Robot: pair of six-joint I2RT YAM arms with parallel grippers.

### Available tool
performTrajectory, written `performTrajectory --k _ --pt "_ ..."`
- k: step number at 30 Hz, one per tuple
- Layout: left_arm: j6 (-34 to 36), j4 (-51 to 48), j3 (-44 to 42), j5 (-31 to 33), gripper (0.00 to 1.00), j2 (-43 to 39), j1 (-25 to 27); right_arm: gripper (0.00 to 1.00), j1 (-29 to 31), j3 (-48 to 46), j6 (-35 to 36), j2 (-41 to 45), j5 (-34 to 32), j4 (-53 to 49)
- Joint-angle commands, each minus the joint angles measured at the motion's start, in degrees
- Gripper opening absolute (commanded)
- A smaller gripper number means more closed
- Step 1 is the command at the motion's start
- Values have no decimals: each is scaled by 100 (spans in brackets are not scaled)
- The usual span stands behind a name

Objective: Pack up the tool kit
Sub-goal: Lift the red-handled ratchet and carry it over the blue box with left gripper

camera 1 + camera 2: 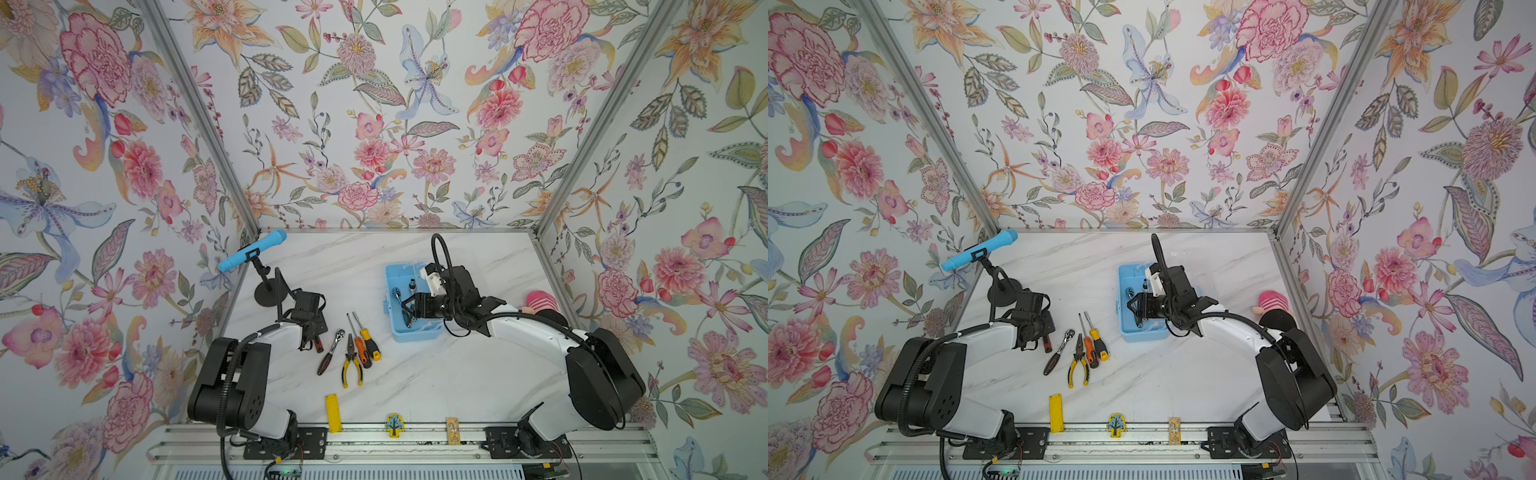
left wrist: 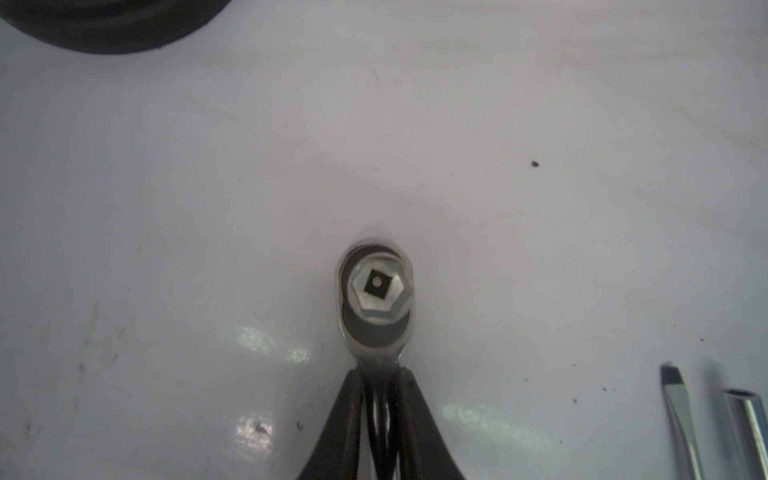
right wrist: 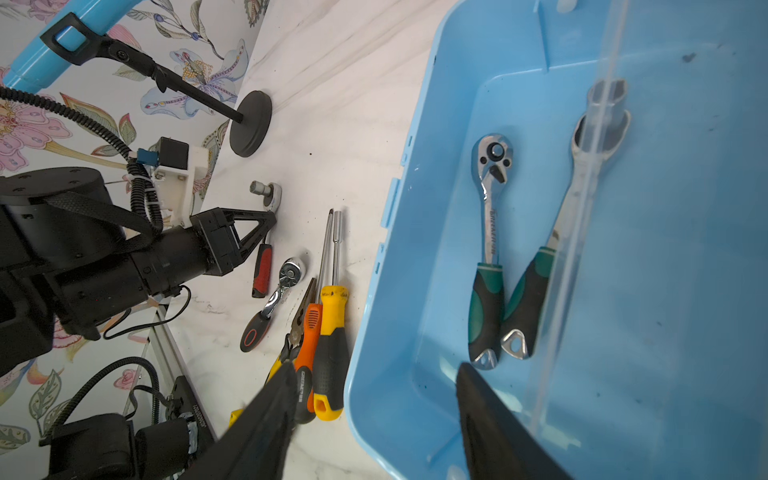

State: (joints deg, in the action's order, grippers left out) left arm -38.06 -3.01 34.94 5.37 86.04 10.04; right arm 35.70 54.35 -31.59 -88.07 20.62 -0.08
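While the right gripper point(image 3: 376, 368) hangs wide over the box point(image 3: 386, 316), the left gripper point(image 2: 380, 374) clamps a ratchet point(image 2: 376, 291) for packing.

Three walls of white wallpaper printed with large pink, orange and blue flowers point(image 1: 374, 124) enclose the scene on the left, far and right sides; silver metal corner posts point(image 1: 199, 116) join them; a white marble-patterned tabletop point(image 1: 457, 374) lies below, evenly lit, with soft glare; a silver aluminium rail point(image 1: 415, 444) runs along its near edge.
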Motion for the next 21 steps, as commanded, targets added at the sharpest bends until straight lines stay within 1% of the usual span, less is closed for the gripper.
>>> performTrajectory --k 1,6,8,13,14,16,19,21 --pt "159 -606 -93 26 15 156 59 62 16 25 -56 43 51 161" --pt "163 -451 -61 -112 7 189 68 62 16 14 -49 61 32 157" --pt "150 -382 -27 -179 0 194 68 62 7 21 -54 69 22 144" --pt "200 -269 204 -373 0 -34 105 62 -28 45 -53 75 8 105" --pt "219 -328 313 -328 0 -128 144 62 -37 62 -36 82 3 75" --pt "254 -503 575 -205 0 -288 248 62 -62 101 -4 118 -22 15" --pt "243 -716 968 -291 0 -550 373 62 -113 144 13 171 -33 -36" --pt "184 -841 1254 -235 0 -702 588 62 -156 146 14 219 -17 -50"
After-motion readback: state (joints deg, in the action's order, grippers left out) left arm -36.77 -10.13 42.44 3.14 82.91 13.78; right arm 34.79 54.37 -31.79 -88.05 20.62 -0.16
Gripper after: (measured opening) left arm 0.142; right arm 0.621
